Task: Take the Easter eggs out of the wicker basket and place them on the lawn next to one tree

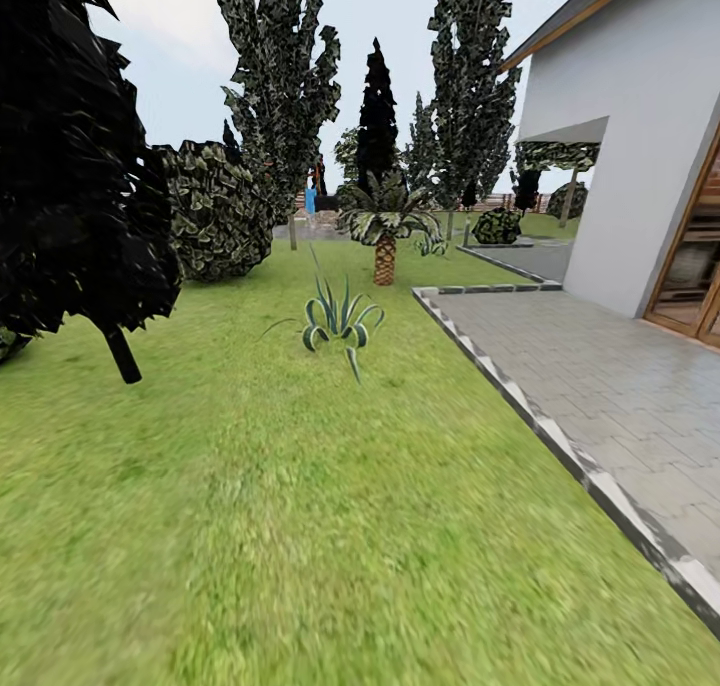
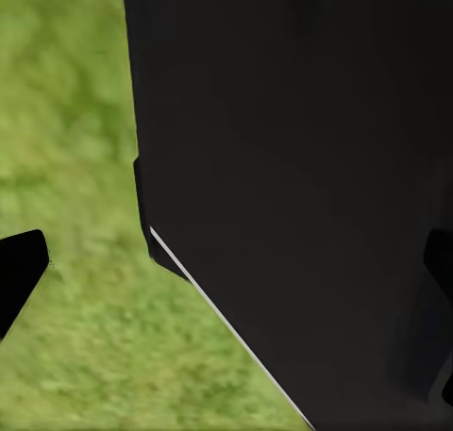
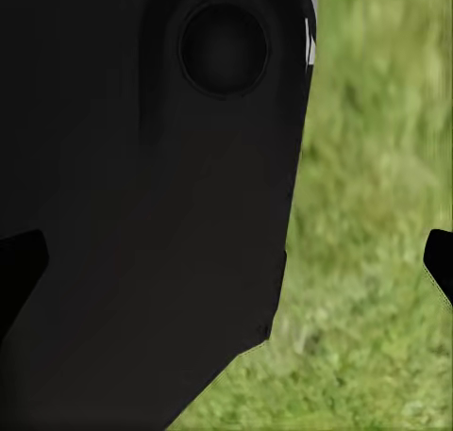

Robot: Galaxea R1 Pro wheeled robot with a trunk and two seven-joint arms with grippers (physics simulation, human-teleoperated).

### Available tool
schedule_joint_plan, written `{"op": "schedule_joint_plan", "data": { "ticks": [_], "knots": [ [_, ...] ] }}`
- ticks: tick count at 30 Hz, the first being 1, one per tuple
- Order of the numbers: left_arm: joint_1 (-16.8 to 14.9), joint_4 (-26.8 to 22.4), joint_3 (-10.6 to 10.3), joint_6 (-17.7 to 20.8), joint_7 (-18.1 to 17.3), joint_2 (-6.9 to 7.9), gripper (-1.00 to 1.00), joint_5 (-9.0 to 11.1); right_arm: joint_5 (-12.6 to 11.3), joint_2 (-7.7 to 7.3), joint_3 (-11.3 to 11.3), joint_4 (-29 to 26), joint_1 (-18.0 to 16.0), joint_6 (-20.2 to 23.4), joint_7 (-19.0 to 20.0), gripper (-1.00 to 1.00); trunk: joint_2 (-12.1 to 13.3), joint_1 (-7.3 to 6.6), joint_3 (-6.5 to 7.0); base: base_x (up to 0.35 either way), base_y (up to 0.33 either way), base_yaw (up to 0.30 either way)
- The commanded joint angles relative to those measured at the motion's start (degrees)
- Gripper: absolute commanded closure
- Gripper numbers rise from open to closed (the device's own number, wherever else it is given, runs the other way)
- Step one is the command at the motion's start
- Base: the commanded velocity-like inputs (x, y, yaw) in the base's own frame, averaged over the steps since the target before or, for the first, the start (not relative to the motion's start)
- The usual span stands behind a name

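Green mottled lawn (image 1: 300,526) spreads toward a leaning-trunked, blocky dark tree (image 1: 80,166); both end effectors hang beside black robot bodywork over grass, finger tips apart, apparently released and empty

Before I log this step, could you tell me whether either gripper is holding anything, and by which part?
Nothing is held: the fingertips of the left gripper and the right gripper stand wide apart, with no egg between them.

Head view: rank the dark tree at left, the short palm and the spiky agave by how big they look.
1. Dark tree, largest, though also nearest.
2. Short palm.
3. Agave, close to the palm in apparent size; being nearer, it's likely smaller.
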Motion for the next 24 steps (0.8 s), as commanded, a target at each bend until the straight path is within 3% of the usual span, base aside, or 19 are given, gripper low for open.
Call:
{"op": "schedule_joint_plan", "data": {
  "ticks": [1,24],
  "knots": [
    [0.0,0.0,0.0,0.0,-0.2,0.01,-1.00,0.0,0.5,-0.02,0.0,0.1,-0.1,0.0,0.1,-1.00,0.0,0.03,-0.04,0.333,0.093,0.000],
    [0.0,0.0,0.0,0.0,-0.2,0.01,-1.00,0.0,0.5,-0.02,0.0,0.1,-0.1,-0.1,0.0,-1.00,0.0,0.03,-0.04,0.333,0.093,0.000]
  ]
}}
